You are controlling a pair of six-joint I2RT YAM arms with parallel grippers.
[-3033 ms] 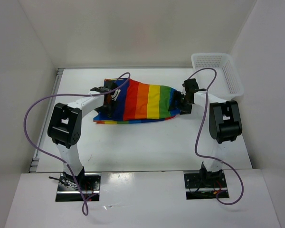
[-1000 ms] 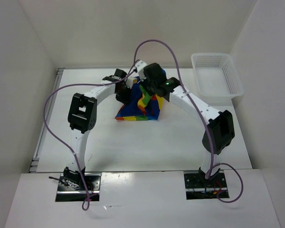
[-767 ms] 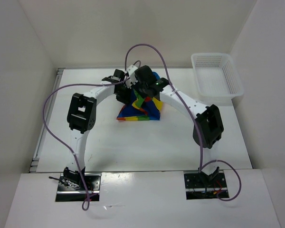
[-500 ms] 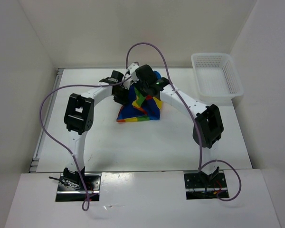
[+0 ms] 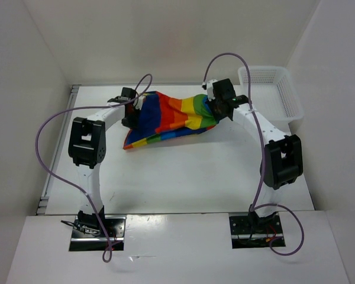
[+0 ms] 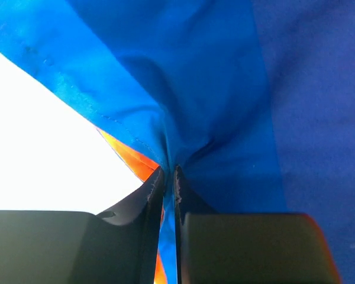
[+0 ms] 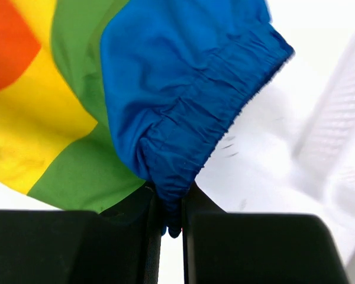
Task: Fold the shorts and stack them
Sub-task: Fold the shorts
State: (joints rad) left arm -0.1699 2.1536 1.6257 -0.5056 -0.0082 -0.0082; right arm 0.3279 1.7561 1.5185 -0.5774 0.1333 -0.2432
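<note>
The rainbow-striped shorts (image 5: 168,118) hang stretched between my two grippers above the far half of the table, sagging toward the table at the lower left. My left gripper (image 5: 132,111) is shut on the blue fabric (image 6: 183,118) at the left end. My right gripper (image 5: 216,106) is shut on the blue elastic waistband (image 7: 189,118) at the right end, with green and yellow stripes beside it. In both wrist views cloth is pinched tight between the fingers (image 6: 151,201).
A white mesh basket (image 5: 271,92) stands at the far right corner of the table, close behind the right arm; its wall (image 7: 343,136) shows in the right wrist view. Purple cables loop from both arms. White walls enclose the table on three sides.
Half a second ago both grippers were close together over a bunched-up garment. They have since moved apart, the right one swinging right, and the shorts are spread out between them.
</note>
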